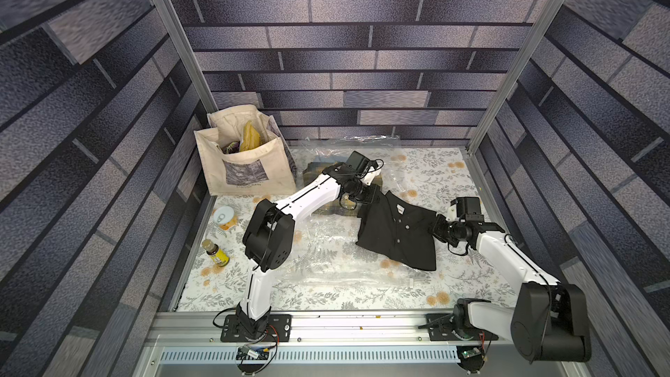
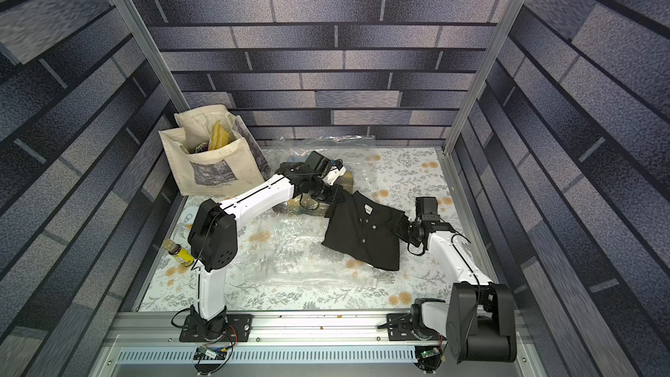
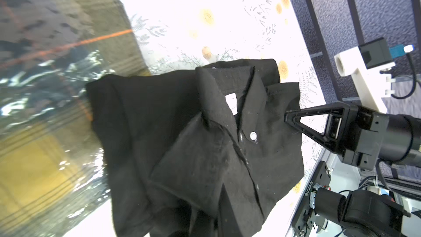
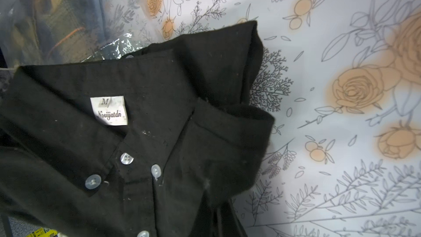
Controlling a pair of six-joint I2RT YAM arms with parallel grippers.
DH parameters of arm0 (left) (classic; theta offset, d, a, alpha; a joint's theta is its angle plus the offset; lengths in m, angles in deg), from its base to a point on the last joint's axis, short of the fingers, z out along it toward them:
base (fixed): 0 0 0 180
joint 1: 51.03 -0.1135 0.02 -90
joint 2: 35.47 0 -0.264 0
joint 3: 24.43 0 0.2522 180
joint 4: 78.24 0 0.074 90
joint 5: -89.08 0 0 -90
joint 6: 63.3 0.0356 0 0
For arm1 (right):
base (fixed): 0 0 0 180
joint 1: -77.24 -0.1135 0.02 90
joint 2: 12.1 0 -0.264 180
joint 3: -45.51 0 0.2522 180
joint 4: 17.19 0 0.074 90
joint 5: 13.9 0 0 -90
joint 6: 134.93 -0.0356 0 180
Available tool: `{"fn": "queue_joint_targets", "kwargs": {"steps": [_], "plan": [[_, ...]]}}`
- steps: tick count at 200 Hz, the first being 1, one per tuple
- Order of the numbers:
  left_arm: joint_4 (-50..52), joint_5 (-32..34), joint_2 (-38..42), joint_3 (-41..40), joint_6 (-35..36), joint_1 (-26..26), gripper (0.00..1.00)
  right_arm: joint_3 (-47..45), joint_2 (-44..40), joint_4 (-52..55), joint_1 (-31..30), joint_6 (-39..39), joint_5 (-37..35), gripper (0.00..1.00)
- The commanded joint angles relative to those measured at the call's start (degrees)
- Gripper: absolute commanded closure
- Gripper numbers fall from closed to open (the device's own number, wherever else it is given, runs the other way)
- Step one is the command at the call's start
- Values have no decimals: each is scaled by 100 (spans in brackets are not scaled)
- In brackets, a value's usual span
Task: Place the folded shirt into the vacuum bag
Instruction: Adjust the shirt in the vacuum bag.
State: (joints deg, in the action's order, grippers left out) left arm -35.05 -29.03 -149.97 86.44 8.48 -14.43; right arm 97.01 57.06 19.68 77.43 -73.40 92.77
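Shirt [image 1: 395, 233] hung between my left tool [image 1: 372, 195] and right tool [image 3: 287, 115], each clamped on a shoulder, presumably to hold it spread for the bag [image 1: 319, 248] under the left one.

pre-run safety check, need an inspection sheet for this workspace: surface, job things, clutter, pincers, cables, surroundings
surface: white floral-print tablecloth, partly covered by plastic.
job's things: black button-up collared shirt, held between both arms, not yet in the bag; large clear crinkly plastic vacuum bag spread on the cloth, with a yellowish plaid cloth showing through it.
clutter: cream canvas tote bag standing at the far left corner; pull-tab tin can and small yellow-labelled bottle along the left edge.
pincers: left pincer shut on the shirt near the collar; right pincer shut on its opposite edge.
cables: black cables loop at the wrists and bases; no snag seen.
surroundings: brick-pattern walls, aluminium frame posts.
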Motion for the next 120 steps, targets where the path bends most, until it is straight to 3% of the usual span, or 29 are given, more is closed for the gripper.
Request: {"fn": "queue_joint_targets", "kwargs": {"steps": [1,74,120], "plan": [[-281,-62,175,-213,-102,-159,97,139,-51,-185,10,-92,164,97],[-89,777,-517,-219,38,-69,85,-3,813,-594,-109,-141,-102,88],[717,1617,-424,90,160,-2,69,239,577,85,-106,-72,-70,55]]}}
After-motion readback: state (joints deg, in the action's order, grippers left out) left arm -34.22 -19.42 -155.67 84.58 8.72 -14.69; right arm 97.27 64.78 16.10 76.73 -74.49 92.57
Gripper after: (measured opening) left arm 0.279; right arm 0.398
